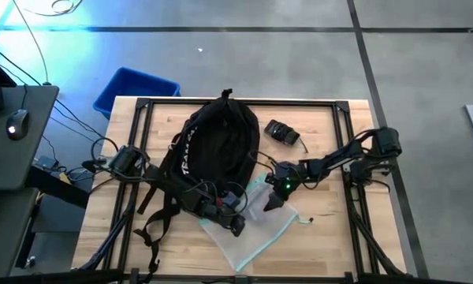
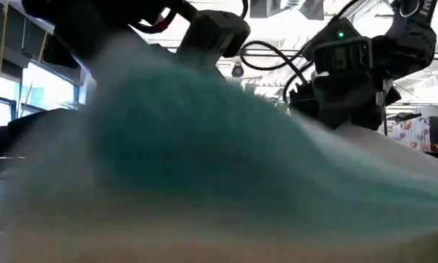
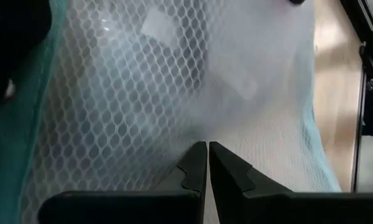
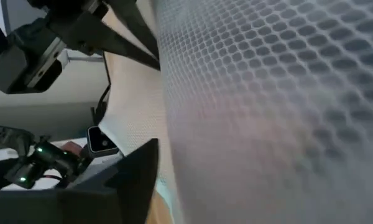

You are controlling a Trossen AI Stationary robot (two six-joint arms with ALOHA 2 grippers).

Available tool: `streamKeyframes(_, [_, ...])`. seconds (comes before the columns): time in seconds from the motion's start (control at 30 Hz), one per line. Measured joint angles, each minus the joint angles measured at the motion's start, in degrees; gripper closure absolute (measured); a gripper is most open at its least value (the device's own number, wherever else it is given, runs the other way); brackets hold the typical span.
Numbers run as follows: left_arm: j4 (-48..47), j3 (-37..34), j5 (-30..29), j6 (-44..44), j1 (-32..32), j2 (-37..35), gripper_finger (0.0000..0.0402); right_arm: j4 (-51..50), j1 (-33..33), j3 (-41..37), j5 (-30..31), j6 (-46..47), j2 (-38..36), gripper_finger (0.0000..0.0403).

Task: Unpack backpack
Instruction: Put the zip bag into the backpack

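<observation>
overhead, a light wooden table [image 1: 331, 237] with a black frame carries a large black backpack [image 1: 217, 146]. it lies near the table's middle, top handle toward the far edge, shoulder straps spread toward the near left corner.

a white mesh bag [image 1: 256, 229] with teal trim lies flat on the table, just beside the backpack's lower right end and toward the near edge. its upper corner reaches up between the two arms.

the left gripper [image 1: 232, 221] sits at the backpack's lower end, over the edge of the mesh bag. in the left wrist view its two dark fingers [image 3: 196, 171] are pressed together, tips touching, with white netting right in front of them; whether any mesh is caught between them cannot be told.

the right gripper [image 1: 274, 197] reaches in from the right side and meets the bag's upper corner, a green light on its wrist. in the right wrist view one dark finger [image 4: 137, 180] shows beside netting that fills most of the picture; the fingers are about half open and closing; whether they hold the mesh cannot be told.

a small dark object [image 1: 282, 132] lies on the table to the right of the backpack. a blue bin [image 1: 134, 91] stands on the floor off the table's far left corner. the low view is mostly blocked by blurred white and teal mesh.
</observation>
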Motion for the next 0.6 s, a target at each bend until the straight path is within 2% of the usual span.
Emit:
streamKeyframes(0.13, [-5.8, 3.2, 0.9, 0.8, -0.5, -1.2, 0.0401, -2.2, 0.2, 1.7, 0.2, -0.5, -1.6, 0.0359])
streamKeyframes(0.17, [-8.3, 4.7, 1.0, 0.9, -0.7, -2.1, 0.0402, -3.3, 0.2, 1.8, 0.0, -1.0, -2.9, 0.0379])
streamKeyframes(0.3, [-19.1, 12.4, 1.2, 4.0, -2.0, -6.7, 0.0401, -13.1, 0.2, 1.9, -1.7, -4.2, -10.8, 0.0397])
streamKeyframes(0.4, [-30.0, 18.1, -1.0, 5.7, -2.7, -9.4, 0.0401, -22.2, 0.2, 2.0, -3.0, -7.9, -19.3, 0.0401])
streamKeyframes(0.5, [-41.3, 23.9, -5.1, 5.8, -3.4, -12.7, 0.0402, -31.2, -0.4, 3.9, -3.9, -11.2, -27.2, 0.0403])
streamKeyframes(0.6, [-51.4, 29.2, -12.1, 5.7, -4.2, -15.7, 0.0402, -36.5, -1.4, 8.3, -1.0, -14.1, -33.0, 0.0403])
